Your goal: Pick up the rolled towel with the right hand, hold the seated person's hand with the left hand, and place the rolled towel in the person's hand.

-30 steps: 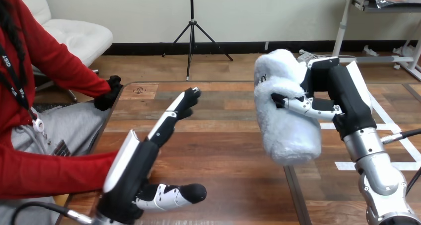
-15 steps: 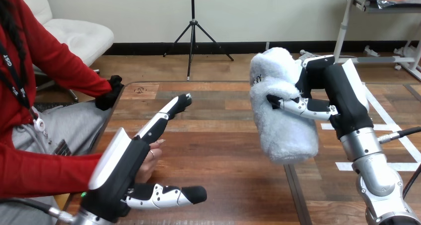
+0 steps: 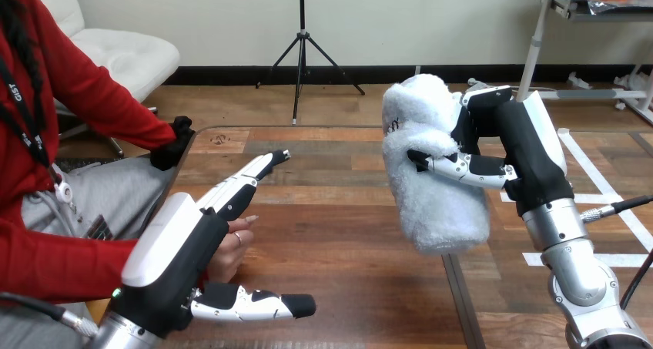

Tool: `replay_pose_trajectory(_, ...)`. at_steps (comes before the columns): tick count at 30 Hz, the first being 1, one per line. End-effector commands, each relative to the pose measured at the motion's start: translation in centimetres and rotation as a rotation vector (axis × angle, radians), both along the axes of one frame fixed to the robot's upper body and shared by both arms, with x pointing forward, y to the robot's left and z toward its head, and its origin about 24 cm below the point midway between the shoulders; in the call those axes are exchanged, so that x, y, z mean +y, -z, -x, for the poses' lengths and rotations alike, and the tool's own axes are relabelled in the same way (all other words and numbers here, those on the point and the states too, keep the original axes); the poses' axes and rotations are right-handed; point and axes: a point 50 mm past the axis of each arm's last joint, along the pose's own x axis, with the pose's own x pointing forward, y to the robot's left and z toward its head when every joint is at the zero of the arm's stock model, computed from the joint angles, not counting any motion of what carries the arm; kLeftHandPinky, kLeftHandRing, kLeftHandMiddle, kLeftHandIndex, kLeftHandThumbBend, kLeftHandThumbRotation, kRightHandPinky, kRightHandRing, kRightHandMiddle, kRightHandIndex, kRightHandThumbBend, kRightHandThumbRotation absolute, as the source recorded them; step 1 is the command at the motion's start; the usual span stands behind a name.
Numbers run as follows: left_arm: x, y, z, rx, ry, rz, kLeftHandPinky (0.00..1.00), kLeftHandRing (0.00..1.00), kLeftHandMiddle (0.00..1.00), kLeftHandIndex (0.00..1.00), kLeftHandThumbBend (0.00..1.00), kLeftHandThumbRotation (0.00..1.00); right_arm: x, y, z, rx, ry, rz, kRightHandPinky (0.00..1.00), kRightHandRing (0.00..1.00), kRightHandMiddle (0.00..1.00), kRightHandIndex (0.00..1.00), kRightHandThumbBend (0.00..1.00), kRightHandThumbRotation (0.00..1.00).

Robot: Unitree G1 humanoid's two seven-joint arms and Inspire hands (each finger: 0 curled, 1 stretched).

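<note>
towel (image 3: 439,210) rt of person's hand (image 3: 231,249)

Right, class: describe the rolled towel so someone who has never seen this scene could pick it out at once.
Start at the brown wooden table and look above its right half, where the robot's right hand is raised. The fluffy white rolled towel stands nearly upright in that hand, clear of the tabletop. Nothing else is soft and furry.

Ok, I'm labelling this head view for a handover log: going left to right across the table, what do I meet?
The left hand → rolled towel → right hand, curled round the towel. The person's hand overlaps the left hand, so it has no clear place.
</note>
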Motion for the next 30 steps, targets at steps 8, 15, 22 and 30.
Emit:
replay_pose_trajectory(8,1.2,-2.0,-1.3,-0.081,-0.047,-0.158,0.92,0.95,0.97,0.98,1.0,0.5,0.2,-2.8,-1.0,-0.131,-0.005,-0.005,0.05,0.09,0.12,0.1,0.56,0.0)
replay_pose_trajectory(15,1.9,-1.8,-1.8,-0.07,-0.068,-0.216,0.93,0.97,0.97,0.99,1.0,0.5,0.2,-2.7,-1.0,-0.136,0.004,0.01,0.05,0.09,0.12,0.1,0.57,0.0)
replay_pose_trajectory(22,2.5,-1.6,-2.3,-0.05,-0.086,-0.263,0.93,0.98,0.98,0.99,1.0,0.46,0.3,-2.8,-1.0,-0.141,0.002,0.013,0.05,0.09,0.12,0.1,0.57,0.0)
replay_pose_trajectory(30,2.8,-1.3,-2.9,-0.033,-0.096,-0.303,0.93,0.98,0.98,0.99,1.0,0.42,0.3,-2.8,-1.0,-0.139,-0.006,0.01,0.05,0.09,0.12,0.1,0.57,0.0)
